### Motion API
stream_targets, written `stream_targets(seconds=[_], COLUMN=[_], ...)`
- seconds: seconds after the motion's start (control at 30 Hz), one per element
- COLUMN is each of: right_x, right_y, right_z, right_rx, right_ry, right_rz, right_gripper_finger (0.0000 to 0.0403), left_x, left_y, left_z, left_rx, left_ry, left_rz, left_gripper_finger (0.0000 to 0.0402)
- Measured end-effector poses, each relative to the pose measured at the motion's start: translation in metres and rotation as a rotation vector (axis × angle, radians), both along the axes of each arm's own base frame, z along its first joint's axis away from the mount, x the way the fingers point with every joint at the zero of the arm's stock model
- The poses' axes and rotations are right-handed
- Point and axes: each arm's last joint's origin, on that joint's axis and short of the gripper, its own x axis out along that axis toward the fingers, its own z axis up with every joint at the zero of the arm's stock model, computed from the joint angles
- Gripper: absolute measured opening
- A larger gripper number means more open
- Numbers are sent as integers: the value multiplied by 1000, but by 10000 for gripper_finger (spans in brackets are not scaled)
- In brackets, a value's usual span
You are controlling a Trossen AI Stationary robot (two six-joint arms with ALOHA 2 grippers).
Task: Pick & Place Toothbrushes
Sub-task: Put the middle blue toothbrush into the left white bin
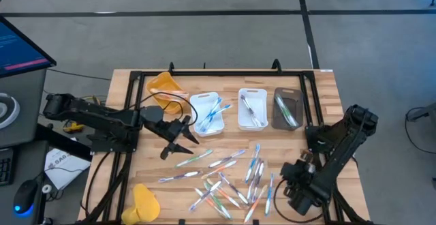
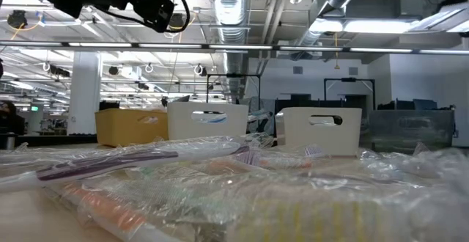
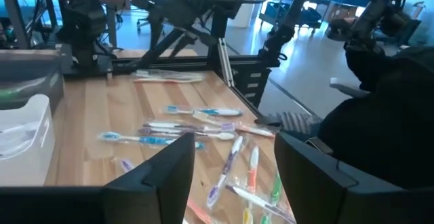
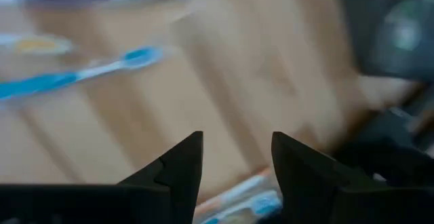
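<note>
The right gripper (image 4: pixel 234 166), fingers part open around a toothbrush, hangs low over the toothbrushes (image 1: pixel 228 177); closing crooked, it might have grabbed two.

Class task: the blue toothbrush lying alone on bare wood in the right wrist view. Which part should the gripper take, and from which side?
Grip the blue toothbrush at mid-handle, coming down from above with the fingers straddling its narrow width. It lies flat on the table with bare wood on both sides, so the fingers have room there, and the middle likely keeps it balanced. The right gripper is part open with a toothbrush between its fingers.
</note>
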Motion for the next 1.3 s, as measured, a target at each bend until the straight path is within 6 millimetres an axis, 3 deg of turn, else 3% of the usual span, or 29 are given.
stream_targets(seconds=[0.1,0.37,1.3], right_x=[-8,-10,-6], right_y=[0,14,21], right_z=[2,2,1], right_rx=[-54,-81,-24], right_ry=[-72,-267,-334], right_rz=[-59,115,119], right_gripper_finger=[169,173,177], left_x=[1,2,2], left_y=[1,10,10], left_z=[2,3,2], left_rx=[1,110,114], left_ry=[-25,-88,-78], left_rz=[5,29,27], left_gripper_finger=[196,193,194])
